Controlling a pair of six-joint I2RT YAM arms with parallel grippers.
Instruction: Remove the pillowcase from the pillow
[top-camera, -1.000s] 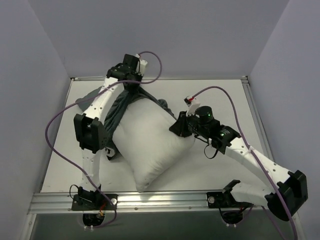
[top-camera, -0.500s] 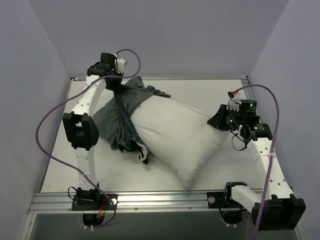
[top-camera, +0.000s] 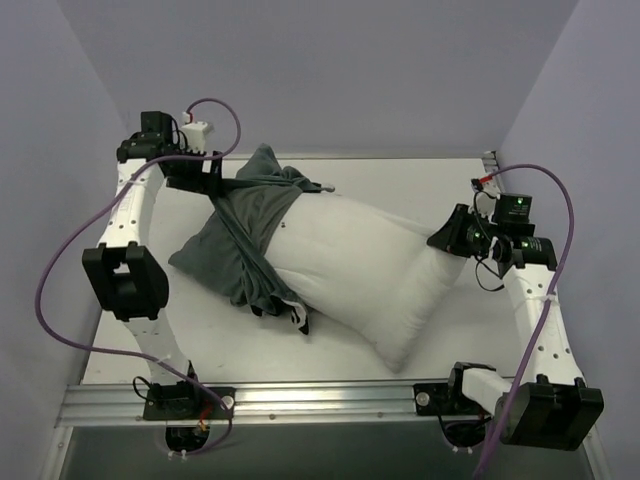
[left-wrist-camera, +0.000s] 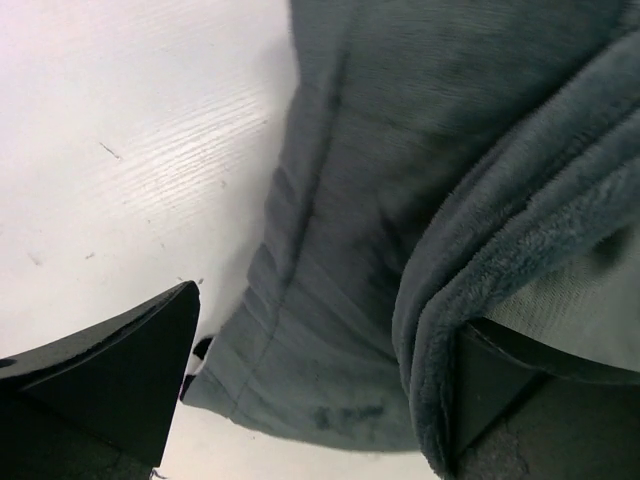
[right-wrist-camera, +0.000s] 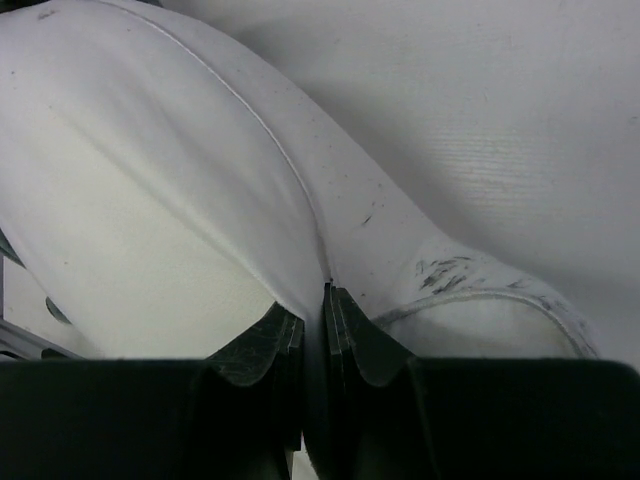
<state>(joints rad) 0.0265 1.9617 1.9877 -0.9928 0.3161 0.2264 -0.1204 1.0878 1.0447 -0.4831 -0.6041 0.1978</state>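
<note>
The pillowcase (top-camera: 240, 235) lies bunched, grey side out, over the left end of the white pillow (top-camera: 360, 270); a scrap of its zebra face (top-camera: 296, 316) shows at the near edge. My left gripper (top-camera: 216, 184) is at the back left corner, open. In the left wrist view its jaws stand wide apart (left-wrist-camera: 328, 312), and a fold of the grey pillowcase (left-wrist-camera: 480, 250) drapes over the right finger (left-wrist-camera: 520, 390). My right gripper (top-camera: 447, 240) is shut on the pillow's right corner. In the right wrist view the jaws (right-wrist-camera: 322, 292) pinch the white pillow cloth (right-wrist-camera: 200, 180).
A white tabletop (top-camera: 400, 185) lies between lilac walls on three sides. An aluminium rail (top-camera: 320, 398) runs along the near edge with both arm bases on it. Purple cables (top-camera: 60, 260) loop beside each arm.
The left arm swung left, drawing the pillowcase down the pillow, then its jaws opened. The right arm pulled the pillow's corner rightward, stretching the pillow out across the table.
</note>
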